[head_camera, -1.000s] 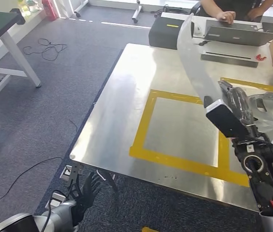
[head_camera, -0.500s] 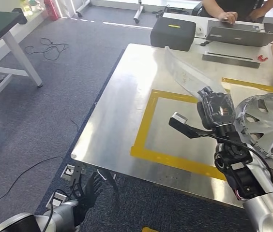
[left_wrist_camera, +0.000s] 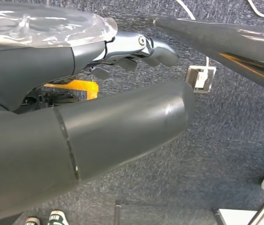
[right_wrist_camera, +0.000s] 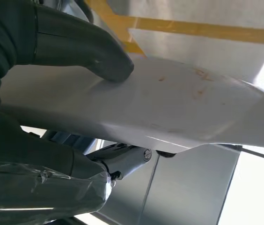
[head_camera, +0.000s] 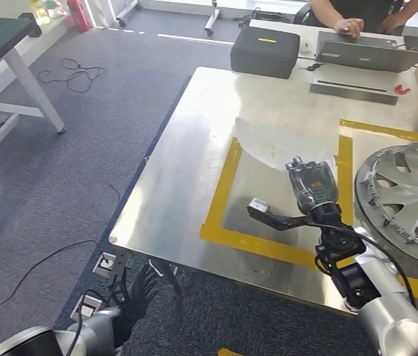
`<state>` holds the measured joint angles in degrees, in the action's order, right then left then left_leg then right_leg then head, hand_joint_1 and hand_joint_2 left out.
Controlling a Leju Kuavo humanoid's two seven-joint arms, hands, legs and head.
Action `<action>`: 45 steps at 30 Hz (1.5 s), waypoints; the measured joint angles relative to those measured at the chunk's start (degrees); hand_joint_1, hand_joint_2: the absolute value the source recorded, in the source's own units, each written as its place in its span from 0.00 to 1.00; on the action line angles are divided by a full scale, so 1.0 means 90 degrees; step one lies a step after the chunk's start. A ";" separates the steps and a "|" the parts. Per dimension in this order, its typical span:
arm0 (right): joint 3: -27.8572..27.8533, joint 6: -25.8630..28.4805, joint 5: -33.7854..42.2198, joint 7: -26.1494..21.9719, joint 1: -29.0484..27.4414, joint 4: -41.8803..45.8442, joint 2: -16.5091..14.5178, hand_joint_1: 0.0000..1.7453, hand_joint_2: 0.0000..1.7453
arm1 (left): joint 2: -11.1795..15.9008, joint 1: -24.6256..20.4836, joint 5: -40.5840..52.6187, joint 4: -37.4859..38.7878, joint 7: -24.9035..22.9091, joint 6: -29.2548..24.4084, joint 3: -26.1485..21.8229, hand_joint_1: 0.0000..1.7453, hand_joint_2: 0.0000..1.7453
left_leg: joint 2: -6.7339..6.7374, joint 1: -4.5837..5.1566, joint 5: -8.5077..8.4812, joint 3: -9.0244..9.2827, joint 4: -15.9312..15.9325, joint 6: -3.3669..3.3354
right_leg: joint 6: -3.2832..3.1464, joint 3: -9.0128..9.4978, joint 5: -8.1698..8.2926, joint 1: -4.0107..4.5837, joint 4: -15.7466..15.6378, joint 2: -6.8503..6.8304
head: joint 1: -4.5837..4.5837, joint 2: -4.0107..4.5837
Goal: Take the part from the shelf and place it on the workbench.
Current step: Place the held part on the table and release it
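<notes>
— Changed? Part [head_camera: 276,141] swung down from upright to nearly flat over the workbench [head_camera: 196,148], inside the yellow tape frame [head_camera: 218,193]. Right hand [head_camera: 311,184] clamped on its near end; release close.

— Axis? Long, running from the hand away and leftward; possibly touching the steel already, hard to tell. Left hand [head_camera: 137,293] spread, empty, below the edge.
</notes>
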<state>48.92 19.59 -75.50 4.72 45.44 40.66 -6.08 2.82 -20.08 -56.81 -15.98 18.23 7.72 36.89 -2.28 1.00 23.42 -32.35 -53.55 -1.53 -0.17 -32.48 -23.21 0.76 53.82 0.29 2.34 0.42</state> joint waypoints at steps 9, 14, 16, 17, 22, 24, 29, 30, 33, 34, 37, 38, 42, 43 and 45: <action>0.0069 -0.0037 -0.0058 0.0010 0.0000 -0.0396 -0.0069 1.00 1.00 | 0.0000 0.0001 -0.0001 0.0002 -0.0002 -0.0001 0.0000 0.00 0.00 | 0.0000 0.0000 0.0000 0.0000 0.0000 0.0000 | 0.0000 -0.0003 0.0003 0.0000 0.0000 0.0001 | 0.0007 0.0000; 0.0076 -0.0274 -0.0106 0.0077 0.0003 -0.0542 -0.0093 1.00 1.00 | 0.0000 0.0003 -0.0002 0.0004 -0.0002 -0.0001 0.0000 0.00 0.00 | 0.0000 0.0000 -0.0001 0.0000 0.0000 0.0001 | -0.0001 -0.0004 0.0003 0.0000 0.0000 0.0002 | 0.0010 0.0000; 0.0088 -0.0610 -0.0179 0.0144 0.0001 -0.0623 -0.0094 1.00 1.00 | 0.0000 0.0003 -0.0002 0.0005 -0.0004 -0.0001 0.0000 0.00 0.00 | 0.0000 0.0000 -0.0001 -0.0001 0.0000 0.0001 | -0.0001 -0.0006 0.0003 0.0000 0.0000 0.0002 | 0.0008 0.0000; 0.0093 -0.0735 -0.0208 0.0163 -0.0002 -0.0666 -0.0093 1.00 1.00 | 0.0001 0.0003 -0.0002 0.0005 -0.0004 -0.0001 0.0000 0.00 0.00 | 0.0000 0.0000 -0.0001 -0.0001 0.0000 0.0001 | -0.0001 -0.0007 0.0003 0.0000 0.0000 0.0003 | 0.0007 0.0000; 0.0098 -0.1034 -0.0242 0.0157 -0.0003 -0.0865 -0.0092 1.00 1.00 | 0.0003 0.0001 -0.0002 0.0013 -0.0005 0.0001 0.0000 0.00 0.00 | 0.0001 0.0000 -0.0001 -0.0001 0.0000 0.0001 | -0.0001 -0.0007 0.0004 0.0000 0.0000 0.0011 | 0.0008 0.0000; 0.0099 -0.1209 -0.0209 0.0131 -0.0003 -0.0921 -0.0092 1.00 1.00 | 0.0003 0.0001 -0.0002 0.0014 -0.0005 0.0002 0.0000 0.00 0.00 | 0.0001 0.0000 -0.0002 -0.0002 0.0000 0.0002 | -0.0002 -0.0007 0.0005 0.0000 0.0000 0.0011 | 0.0011 0.0000; 0.0099 -0.1515 -0.0062 0.0106 0.0000 -0.1033 -0.0092 1.00 1.00 | 0.0005 0.0002 0.0001 0.0017 -0.0005 0.0002 0.0000 0.00 0.00 | 0.0001 0.0001 -0.0005 -0.0001 -0.0001 0.0007 | -0.0004 -0.0007 0.0008 0.0000 0.0000 0.0010 | 0.0016 0.0000; 0.0099 -0.1537 -0.0030 0.0105 0.0001 -0.1047 -0.0092 1.00 1.00 | 0.0005 0.0002 0.0001 0.0017 -0.0006 0.0002 0.0000 0.00 0.00 | 0.0001 0.0001 -0.0005 -0.0001 -0.0001 0.0007 | -0.0004 -0.0007 0.0008 0.0000 0.0000 0.0010 | 0.0017 0.0000; 0.0098 -0.1549 0.0103 0.0109 0.0010 -0.1083 -0.0092 1.00 1.00 | 0.0005 0.0002 0.0001 0.0017 -0.0013 0.0001 0.0000 0.00 0.00 | 0.0001 0.0000 -0.0005 -0.0001 -0.0001 0.0007 | -0.0004 -0.0008 0.0008 0.0000 0.0000 0.0010 | 0.0016 0.0000; 0.0097 -0.1535 0.0173 0.0110 0.0017 -0.1092 -0.0092 1.00 1.00 | 0.0005 0.0002 0.0000 0.0017 -0.0015 0.0000 0.0000 0.00 0.00 | 0.0001 0.0000 -0.0005 -0.0001 -0.0001 0.0007 | -0.0004 -0.0008 0.0007 0.0000 0.0000 0.0011 | 0.0016 0.0000; 0.0072 -0.1445 0.0451 0.0102 0.0046 -0.1103 -0.0086 1.00 1.00 | 0.0006 0.0003 -0.0002 0.0017 -0.0014 -0.0002 0.0000 0.00 0.00 | 0.0003 0.0000 -0.0006 -0.0001 -0.0001 0.0008 | -0.0005 -0.0009 0.0008 0.0000 0.0000 0.0016 | 0.0015 0.0000; 0.0056 -0.1416 0.0543 0.0090 0.0057 -0.1103 -0.0083 1.00 1.00 | 0.0008 0.0004 -0.0002 0.0017 -0.0013 -0.0003 0.0000 0.00 0.00 | 0.0004 0.0000 -0.0006 -0.0001 -0.0001 0.0009 | -0.0005 -0.0009 0.0009 0.0000 0.0000 0.0018 | 0.0015 0.0000; -0.0007 -0.1350 0.0798 0.0036 0.0105 -0.1087 -0.0067 1.00 1.00 | 0.0013 0.0006 -0.0002 0.0017 -0.0005 -0.0001 0.0000 0.00 0.00 | 0.0005 0.0000 -0.0007 -0.0001 -0.0001 0.0009 | -0.0005 -0.0011 0.0011 0.0000 0.0000 0.0023 | 0.0015 0.0000; -0.0030 -0.1323 0.0897 0.0007 0.0112 -0.1063 -0.0059 1.00 1.00 | 0.0014 0.0008 -0.0002 0.0017 -0.0004 -0.0001 0.0000 0.00 0.00 | 0.0005 0.0000 -0.0007 -0.0001 -0.0001 0.0009 | -0.0005 -0.0011 0.0012 0.0000 0.0000 0.0022 | 0.0016 0.0000; -0.0091 -0.1263 0.1186 -0.0089 0.0117 -0.0954 -0.0034 1.00 1.00 | 0.0018 0.0012 -0.0002 0.0017 0.0002 -0.0001 0.0000 0.00 0.00 | 0.0005 0.0000 -0.0007 -0.0001 -0.0001 0.0009 | -0.0004 -0.0011 0.0013 0.0000 0.0000 0.0022 | 0.0016 0.0000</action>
<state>48.10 8.23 -64.83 3.92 46.49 32.08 -6.38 2.98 -19.98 -56.83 -15.82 18.25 7.72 36.89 -2.24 1.00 23.36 -32.36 -53.56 -1.44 -0.21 -32.58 -23.10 0.76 53.82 0.49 2.49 0.42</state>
